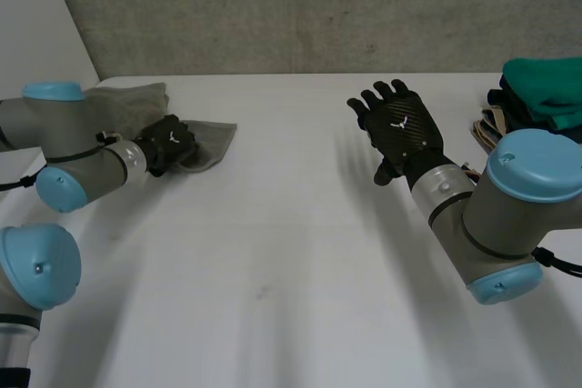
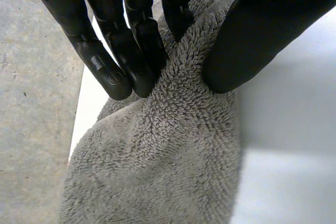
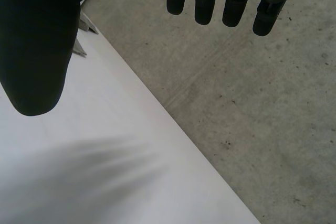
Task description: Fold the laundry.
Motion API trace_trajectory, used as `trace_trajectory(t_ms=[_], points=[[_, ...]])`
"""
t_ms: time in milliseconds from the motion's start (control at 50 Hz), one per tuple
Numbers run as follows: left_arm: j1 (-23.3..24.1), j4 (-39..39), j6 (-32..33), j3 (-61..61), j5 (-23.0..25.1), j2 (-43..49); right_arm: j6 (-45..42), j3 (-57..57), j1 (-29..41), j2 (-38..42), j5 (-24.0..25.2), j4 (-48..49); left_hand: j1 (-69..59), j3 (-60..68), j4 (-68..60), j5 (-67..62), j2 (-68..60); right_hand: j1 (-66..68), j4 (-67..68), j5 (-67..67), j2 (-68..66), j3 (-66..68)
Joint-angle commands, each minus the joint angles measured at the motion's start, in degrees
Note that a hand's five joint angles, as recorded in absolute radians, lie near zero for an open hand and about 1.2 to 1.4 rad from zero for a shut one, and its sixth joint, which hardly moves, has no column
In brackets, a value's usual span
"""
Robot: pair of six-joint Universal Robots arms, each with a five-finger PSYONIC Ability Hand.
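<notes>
Pinching a ridge of the grey towel between its fingers and thumb, the left hand is gripping the cloth firmly, as its wrist view is showing. The towel is lying rumpled at the far left corner of the white table, partly under the left arm. I am therefore judging the step in hand to be taking hold and bringing the piece out to open table, and no fold is showing yet. The right hand is hovering above the table's far right part, fingers straight and spread, holding nothing, well apart from the towel. A pile of dark and green clothes is sitting at the table's right edge. The next move is probably calling for the left hand to drag the towel toward the middle without losing its pinch. The right hand would then come across for a second edge, so the cloth can be spread flat.
</notes>
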State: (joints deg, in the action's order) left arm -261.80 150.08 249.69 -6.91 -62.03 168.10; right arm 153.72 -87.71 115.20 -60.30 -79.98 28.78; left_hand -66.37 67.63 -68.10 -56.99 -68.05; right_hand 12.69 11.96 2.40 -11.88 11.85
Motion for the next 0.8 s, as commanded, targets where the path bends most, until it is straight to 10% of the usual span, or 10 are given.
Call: trace_trajectory(t_ms=[20,100,400,800], points=[[1.3,2.9,4.7,-3.4,-4.3,-2.8,0.0,0.0,0.1,0.0,0.0,0.0,-13.6,12.4,-11.9,-13.0,-11.9,-2.7,-2.0,-2.4,1.9,-1.8],[3.0,3.3,3.6,-8.8,-6.1,-10.8,0.0,0.1,0.1,-0.1,0.0,0.0,-13.6,12.4,-11.9,-13.0,-11.9,-2.7,-2.0,-2.4,1.9,-1.8],[16.4,23.9,-36.8,-24.6,-11.6,-50.6,5.8,2.7,-3.7,-3.3,-0.9,-1.9,-13.6,12.4,-11.9,-13.0,-11.9,-2.7,-2.0,-2.4,1.9,-1.8],[25.1,6.5,-33.8,-36.5,-17.6,-36.4,9.6,13.1,-11.1,-5.7,-5.0,-15.7,-13.6,12.4,-11.9,-13.0,-11.9,-2.7,-2.0,-2.4,1.9,-1.8]])
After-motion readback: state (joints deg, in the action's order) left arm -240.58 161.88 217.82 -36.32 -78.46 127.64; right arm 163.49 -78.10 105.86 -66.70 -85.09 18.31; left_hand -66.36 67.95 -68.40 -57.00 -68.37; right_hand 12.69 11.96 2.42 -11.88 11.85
